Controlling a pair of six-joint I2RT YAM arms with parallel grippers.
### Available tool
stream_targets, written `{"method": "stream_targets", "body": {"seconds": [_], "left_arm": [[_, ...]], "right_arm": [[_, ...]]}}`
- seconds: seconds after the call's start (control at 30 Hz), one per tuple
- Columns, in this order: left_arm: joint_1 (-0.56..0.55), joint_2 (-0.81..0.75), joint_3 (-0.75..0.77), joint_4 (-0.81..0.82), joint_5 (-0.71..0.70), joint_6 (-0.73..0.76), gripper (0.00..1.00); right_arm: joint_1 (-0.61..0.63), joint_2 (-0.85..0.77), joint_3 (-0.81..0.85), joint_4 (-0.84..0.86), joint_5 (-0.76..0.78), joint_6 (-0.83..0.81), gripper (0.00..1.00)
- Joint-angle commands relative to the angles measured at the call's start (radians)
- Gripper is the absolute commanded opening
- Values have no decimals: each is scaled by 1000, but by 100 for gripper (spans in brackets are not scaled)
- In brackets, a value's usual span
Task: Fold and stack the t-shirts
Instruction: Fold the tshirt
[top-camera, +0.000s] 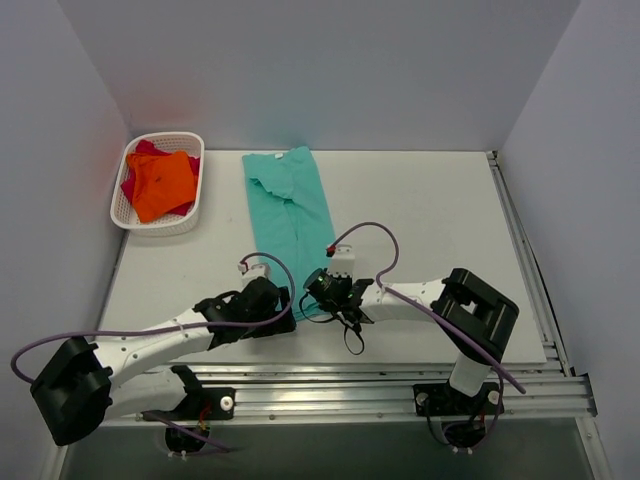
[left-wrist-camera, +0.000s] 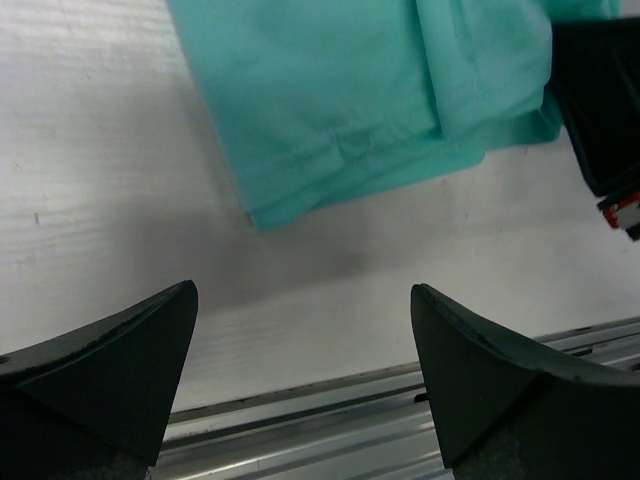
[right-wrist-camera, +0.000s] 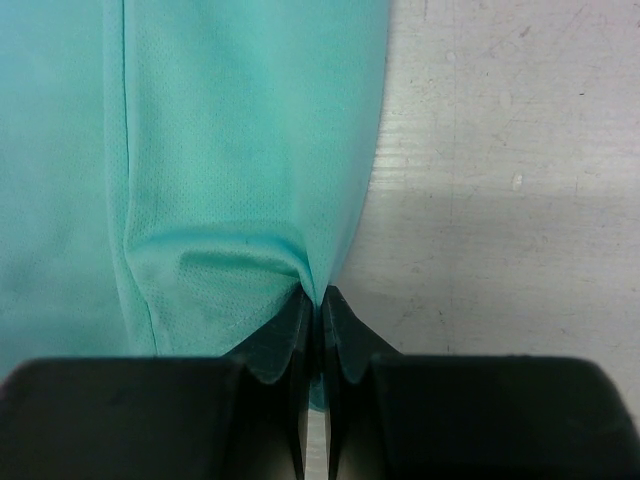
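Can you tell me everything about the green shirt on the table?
The teal-green t-shirt is soft, fine-mesh cloth, folded lengthwise into a long strip, flat on the white table. The right end effector is shut on its near right edge, puckering the cloth. The left end effector hangs open by its near left corner, not touching.

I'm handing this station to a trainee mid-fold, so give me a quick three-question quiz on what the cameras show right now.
1. True or false: the right tool is shut on the near hem of the teal t-shirt.
2. In the white lattice basket, which lies over the magenta t-shirt? A) orange t-shirt B) teal t-shirt
3. Fill in: the left tool is ____ and holds nothing.
Key: 1 true; 2 A; 3 open.
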Motion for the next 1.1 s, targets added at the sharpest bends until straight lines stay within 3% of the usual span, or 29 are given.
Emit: {"method": "stream_targets", "body": {"seconds": [0.0,0.4,0.63,0.77,0.87,0.93,1.07], "left_arm": [[-53,9,56,-67,-61,-55,97],[-55,240,-10,143,-229,-196,100],[-56,198,-24,205,-286,-237,100],[-56,188,-4,148,-326,-245,87],[-56,225,-7,156,-328,-251,63],[-56,277,-13,183,-325,-259,53],[-56,351,-45,286,-315,-272,46]], "right_arm": [[-11,-9,-16,14,13,-13,0],[-27,5,-19,20,0,-21,0],[-37,19,-23,22,-4,-24,0],[-46,23,-23,25,-11,-28,0],[-54,27,-23,33,-20,-31,0],[-55,34,-23,39,-27,-31,0],[-57,40,-23,43,-36,-34,0]]}}
